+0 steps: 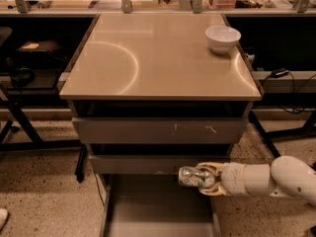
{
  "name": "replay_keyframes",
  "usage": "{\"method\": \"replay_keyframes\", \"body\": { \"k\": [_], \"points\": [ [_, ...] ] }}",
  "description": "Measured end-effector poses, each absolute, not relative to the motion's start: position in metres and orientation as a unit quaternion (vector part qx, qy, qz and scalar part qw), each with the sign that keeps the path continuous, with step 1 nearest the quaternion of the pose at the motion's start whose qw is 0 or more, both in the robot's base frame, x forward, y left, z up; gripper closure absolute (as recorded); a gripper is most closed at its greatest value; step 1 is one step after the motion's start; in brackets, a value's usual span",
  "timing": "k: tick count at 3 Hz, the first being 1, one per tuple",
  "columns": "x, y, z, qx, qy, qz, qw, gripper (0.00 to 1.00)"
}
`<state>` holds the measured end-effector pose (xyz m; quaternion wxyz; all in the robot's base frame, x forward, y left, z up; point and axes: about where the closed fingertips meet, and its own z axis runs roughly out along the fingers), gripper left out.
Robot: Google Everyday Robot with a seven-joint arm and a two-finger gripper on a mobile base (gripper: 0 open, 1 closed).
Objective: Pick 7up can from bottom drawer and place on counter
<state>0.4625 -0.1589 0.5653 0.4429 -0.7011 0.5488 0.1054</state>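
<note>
The 7up can [191, 177], shiny silver and green, lies on its side in my gripper [203, 177]. The gripper is shut on it and holds it above the right side of the open bottom drawer [148, 206], close under the drawer front above. My white arm [266, 177] reaches in from the right. The beige counter [148, 58] spreads out above the drawers.
A white bowl [222, 37] stands at the counter's back right corner. A grey drawer front with pale scratch marks [158, 130] sits under the counter. Dark table legs [19, 122] and cables [284, 80] flank the cabinet on the speckled floor.
</note>
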Motion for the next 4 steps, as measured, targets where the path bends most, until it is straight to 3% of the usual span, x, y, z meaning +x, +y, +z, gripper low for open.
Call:
{"method": "replay_keyframes", "body": {
  "k": [4],
  "points": [
    [0.508, -0.128, 0.827, -0.747, 0.453, 0.046, 0.484, 1.0]
  ]
}}
